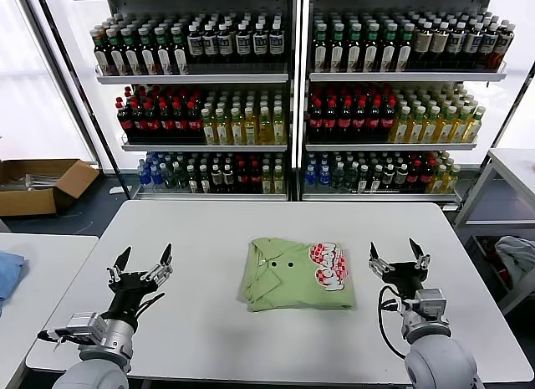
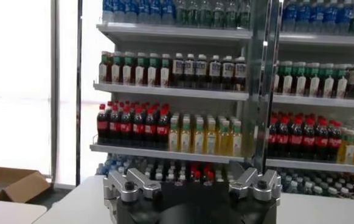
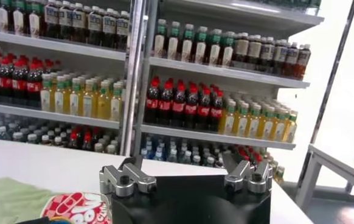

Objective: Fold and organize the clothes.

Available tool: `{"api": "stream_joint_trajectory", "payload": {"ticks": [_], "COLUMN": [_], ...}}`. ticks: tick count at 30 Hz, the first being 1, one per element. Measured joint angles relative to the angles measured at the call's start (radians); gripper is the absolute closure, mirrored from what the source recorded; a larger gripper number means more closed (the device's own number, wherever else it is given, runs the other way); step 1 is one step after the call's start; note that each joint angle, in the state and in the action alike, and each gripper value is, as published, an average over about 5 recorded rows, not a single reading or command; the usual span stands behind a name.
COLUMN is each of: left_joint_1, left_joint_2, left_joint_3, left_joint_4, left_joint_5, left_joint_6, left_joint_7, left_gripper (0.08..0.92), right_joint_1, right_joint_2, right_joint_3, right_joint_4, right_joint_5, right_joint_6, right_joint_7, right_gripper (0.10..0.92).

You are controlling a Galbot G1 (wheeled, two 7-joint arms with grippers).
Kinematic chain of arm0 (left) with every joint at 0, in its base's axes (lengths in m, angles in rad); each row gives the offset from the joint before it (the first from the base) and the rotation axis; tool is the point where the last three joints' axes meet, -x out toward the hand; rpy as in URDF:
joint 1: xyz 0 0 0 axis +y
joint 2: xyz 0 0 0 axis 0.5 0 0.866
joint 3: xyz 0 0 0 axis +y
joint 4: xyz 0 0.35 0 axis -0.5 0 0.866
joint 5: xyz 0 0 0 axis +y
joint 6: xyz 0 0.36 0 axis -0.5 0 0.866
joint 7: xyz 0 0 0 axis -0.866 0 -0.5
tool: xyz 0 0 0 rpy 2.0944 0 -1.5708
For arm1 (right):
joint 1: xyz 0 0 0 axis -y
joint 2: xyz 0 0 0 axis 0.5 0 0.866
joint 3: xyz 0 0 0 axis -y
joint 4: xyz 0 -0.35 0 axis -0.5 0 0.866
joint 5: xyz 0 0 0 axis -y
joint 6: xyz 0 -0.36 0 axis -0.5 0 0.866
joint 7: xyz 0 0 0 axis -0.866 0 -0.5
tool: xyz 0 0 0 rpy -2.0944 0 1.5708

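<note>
You see the left gripper (image 1: 143, 263) and the right gripper (image 1: 399, 257) both spread wide and holding nothing, and between them, apart from both, the light green polo shirt (image 1: 297, 274) lies folded on the white table (image 1: 209, 238), its red-and-white print toward the right gripper.

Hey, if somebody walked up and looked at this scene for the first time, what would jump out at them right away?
Probably the folded light green polo shirt with its red-and-white graphic, lying at the middle of the white table. The left gripper and right gripper stand open on either side of it, touching nothing. Behind the table, shelves packed with rows of drink bottles fill the background.
</note>
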Motion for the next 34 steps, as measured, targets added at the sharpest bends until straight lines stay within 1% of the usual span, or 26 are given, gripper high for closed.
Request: {"api": "stream_joint_trajectory", "payload": {"ticks": [11,22,34], "left_joint_1": [-0.004,-0.001,-0.006], "left_joint_2": [-0.012,-0.012,-0.019], "left_joint_3": [-0.009,-0.005,0.010], "left_joint_4": [0.011,0.010,0.009], "left_joint_5": [0.009,0.045,0.041], "left_joint_6": [-0.011,-0.006,-0.001], "left_joint_7": [0.005,0.037,0.023], "left_gripper": [0.177,0.177,0.177], "right_joint_1": [-0.038,-0.068,-0.095], "right_joint_2": [-0.017,-0.014,-0.027], "right_joint_3": [0.029,0.042,0.059], "right_joint_4": [0.025,0.033,0.059], "right_joint_5": [-0.010,-0.019,-0.015], "right_joint_6": [0.004,0.008,-0.012], "right_joint_7": [-0.004,-0.004,-0.022], "right_gripper": [0.203,0.203,0.203]}}
